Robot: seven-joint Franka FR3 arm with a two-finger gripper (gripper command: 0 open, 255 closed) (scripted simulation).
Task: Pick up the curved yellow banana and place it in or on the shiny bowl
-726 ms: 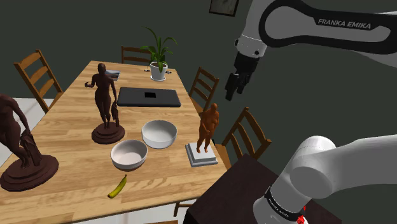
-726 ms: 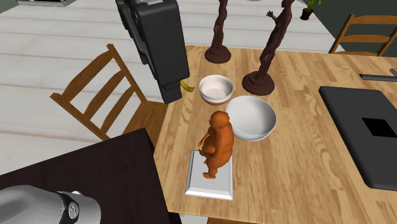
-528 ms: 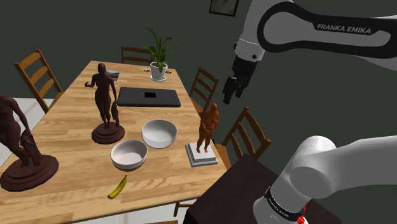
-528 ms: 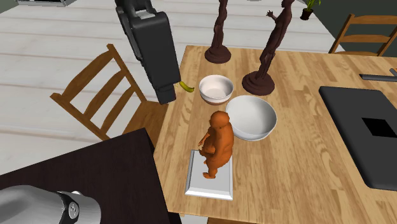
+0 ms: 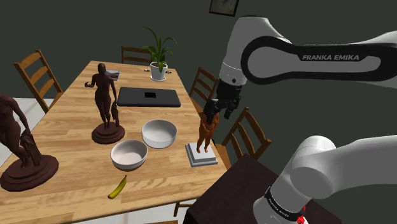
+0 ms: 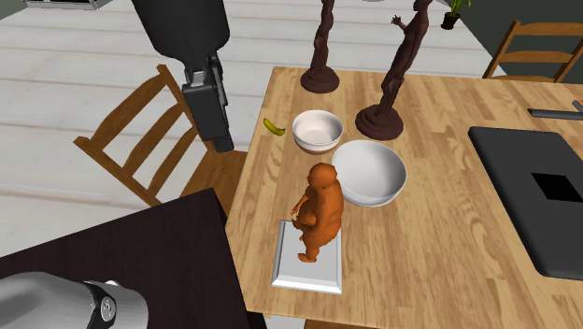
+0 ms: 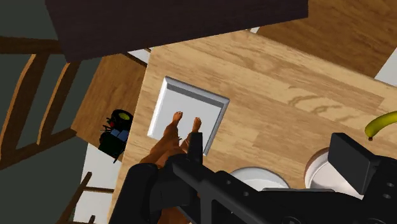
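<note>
The curved yellow banana (image 5: 117, 187) lies near the table's front edge in the shoulder view, also seen as the banana (image 6: 273, 126) and the banana (image 7: 380, 124). Beside it stand two bowls: a smaller pale one (image 5: 129, 154) (image 6: 317, 130) and a larger shiny grey-white bowl (image 5: 159, 133) (image 6: 370, 173). My black gripper (image 5: 217, 114) (image 6: 221, 142) hangs open and empty above the table's edge, close by the head of an orange figurine (image 5: 207, 129). In the wrist view the gripper (image 7: 270, 147) has its fingers apart, with the figurine's feet and white base (image 7: 210, 108) below.
Two dark brown statues (image 5: 105, 108) (image 5: 19, 149) stand on the wooden table (image 5: 70, 121). A black laptop (image 5: 148, 97) and a potted plant (image 5: 158, 54) sit further back. Wooden chairs (image 5: 245, 137) (image 6: 149, 140) ring the table. The dark stand (image 6: 121, 262) is near the figurine.
The arm has swung down and toward the shoulder view's left, bringing the gripper close to the orange figurine. In the second exterior view it shifted left, uncovering the banana.
</note>
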